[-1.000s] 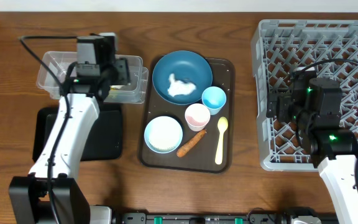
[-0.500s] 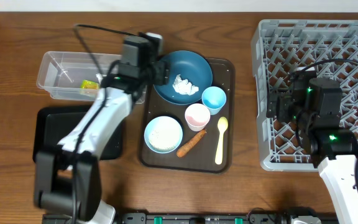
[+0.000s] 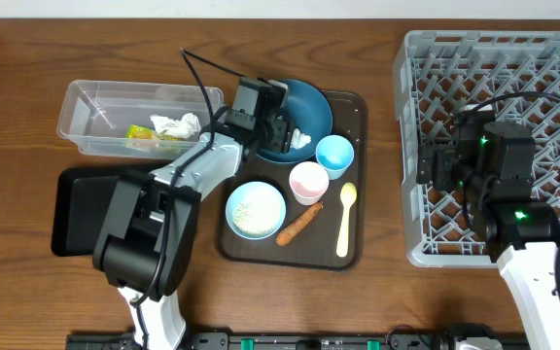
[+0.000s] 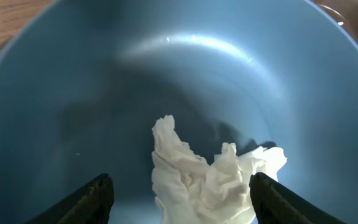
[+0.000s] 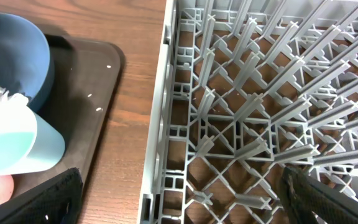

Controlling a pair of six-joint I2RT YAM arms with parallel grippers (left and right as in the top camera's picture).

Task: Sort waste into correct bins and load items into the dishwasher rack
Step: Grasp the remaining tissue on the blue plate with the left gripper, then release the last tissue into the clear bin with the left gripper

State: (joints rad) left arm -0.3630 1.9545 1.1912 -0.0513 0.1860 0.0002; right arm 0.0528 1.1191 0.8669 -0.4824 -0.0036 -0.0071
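Note:
A crumpled white tissue [image 4: 207, 180] lies in the dark blue plate [image 4: 73, 93], also seen from overhead [image 3: 311, 105]. My left gripper [image 4: 179, 190] is open and low over the plate, with a jaw on either side of the tissue; from overhead it is at the plate's left part [image 3: 282, 126]. The clear tub [image 3: 90, 107] holds another tissue [image 3: 176, 124] and the yellow-green wrapper [image 3: 144, 134]. The bowl [image 3: 256, 209] holds rice grains. My right gripper [image 5: 179, 193] is open and empty over the grey rack's [image 3: 513, 78] left edge.
The brown tray [image 3: 358, 243] also carries the light blue cup [image 3: 334, 154], pink cup [image 3: 308, 181], pale yellow spoon [image 3: 345, 219] and orange carrot stick [image 3: 299, 224]. The black tray [image 3: 71, 209] lies in front of the tub, partly under my left arm.
My left gripper has swung right from above the clear tub to over the blue plate. The tissue in the tub is now uncovered. The right arm has not moved.

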